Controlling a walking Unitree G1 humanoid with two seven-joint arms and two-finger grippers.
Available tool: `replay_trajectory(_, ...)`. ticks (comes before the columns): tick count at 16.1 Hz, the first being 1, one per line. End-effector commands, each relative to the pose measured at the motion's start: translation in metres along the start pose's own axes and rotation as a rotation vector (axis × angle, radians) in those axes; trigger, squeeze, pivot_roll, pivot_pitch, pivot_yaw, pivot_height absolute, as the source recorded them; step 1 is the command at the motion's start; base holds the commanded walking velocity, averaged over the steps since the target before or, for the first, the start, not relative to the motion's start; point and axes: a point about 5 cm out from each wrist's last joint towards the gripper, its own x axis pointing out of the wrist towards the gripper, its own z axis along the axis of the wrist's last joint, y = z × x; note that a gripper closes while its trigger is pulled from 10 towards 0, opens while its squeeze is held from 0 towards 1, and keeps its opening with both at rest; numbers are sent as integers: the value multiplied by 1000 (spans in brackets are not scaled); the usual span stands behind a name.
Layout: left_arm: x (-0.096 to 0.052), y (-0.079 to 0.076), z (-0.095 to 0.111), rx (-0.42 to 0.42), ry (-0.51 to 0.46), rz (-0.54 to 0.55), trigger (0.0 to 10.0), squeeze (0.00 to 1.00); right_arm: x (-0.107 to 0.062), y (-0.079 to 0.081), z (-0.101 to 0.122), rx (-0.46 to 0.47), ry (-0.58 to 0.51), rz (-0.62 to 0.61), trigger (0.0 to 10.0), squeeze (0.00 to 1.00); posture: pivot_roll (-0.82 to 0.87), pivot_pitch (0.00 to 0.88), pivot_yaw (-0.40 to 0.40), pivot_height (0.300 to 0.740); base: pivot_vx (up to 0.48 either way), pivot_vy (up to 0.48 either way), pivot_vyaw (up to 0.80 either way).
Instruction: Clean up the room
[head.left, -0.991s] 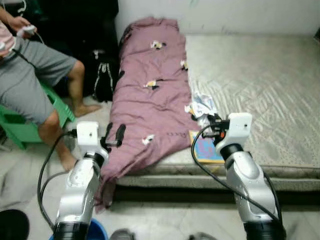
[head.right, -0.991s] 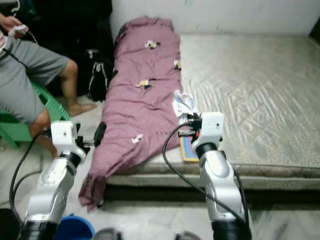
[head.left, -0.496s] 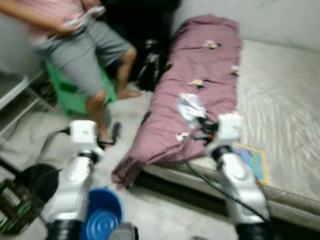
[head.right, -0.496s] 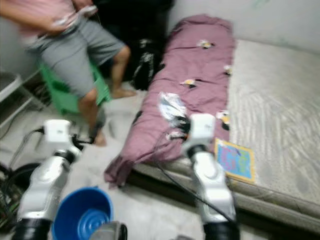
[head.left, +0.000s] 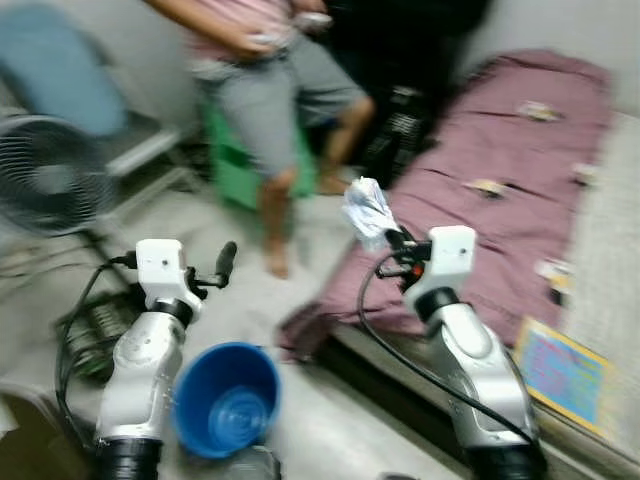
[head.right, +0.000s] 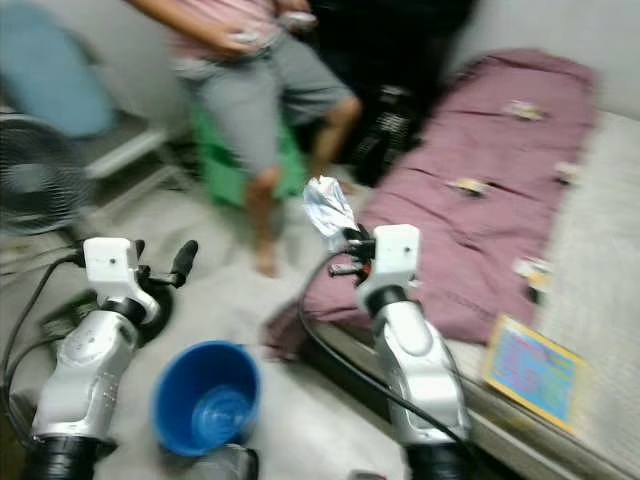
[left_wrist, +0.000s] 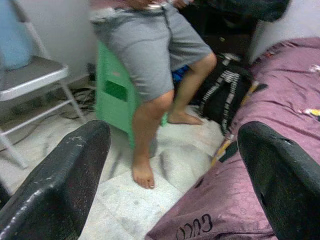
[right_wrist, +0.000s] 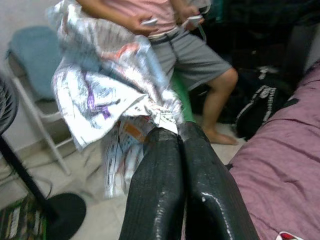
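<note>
1. The right gripper (right_wrist: 172, 137) pinches a crumpled wrapper (head.left: 366, 208), held up left of the purple blanket (head.left: 505, 210).
2. The left gripper (head.left: 222, 262) hangs with fingers spread, holding nothing.
3. A blue bucket (head.left: 226, 398) stands on the floor left of the blanket, below the wrapper.

A purple blanket (head.left: 500, 210) and a colourful book (head.left: 562, 367) lie on the bed (head.left: 615, 300); a blue bucket (head.left: 226, 398) stands on the floor (head.left: 300, 420).
</note>
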Motion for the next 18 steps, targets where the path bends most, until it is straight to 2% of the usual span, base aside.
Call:
replay_trajectory(1, 0, 1, 1, 23, 7, -5, 10000, 0, 0, 0, 3, 3, -9, -1, 10000, 0, -33, 0, 16, 740, 0, 0, 800)
replay_trajectory(3, 0, 5, 0, 27, 16, 8, 10000, 0, 0, 0, 2, 4, -7, 0, 10000, 0, -36, 0, 18, 740, 0, 0, 800)
replay_trajectory(6, 0, -1, -1, -8, 10, -37, 10000, 0, 0, 0, 1, 5, -5, -2, 10000, 0, -34, 0, 21, 740, 0, 0, 800)
replay_trajectory(11, 0, -1, -2, -14, 30, -57, 10000, 0, 1, 1, -1, 14, -5, -4, 10000, 0, -29, 0, 26, 740, 0, 0, 731)
replay_trajectory(15, -1, 1, -2, 16, 16, -25, 10000, 0, 5, 1, -2, 23, 0, -9, 10000, 0, 1, 0, 2, 740, 0, 0, 0)
replay_trajectory(16, -6, 4, -2, 6, 2, 19, 10000, 0, 10, 7, -5, 22, 16, 35, 10000, 0, 38, 0, -41, 740, 0, 0, 0)
replay_trajectory(18, -10, 8, -2, 0, -6, 52, 10000, 0, 17, 13, -4, 16, 20, 76, 10000, 0, 56, 0, -68, 740, 0, 0, 0)
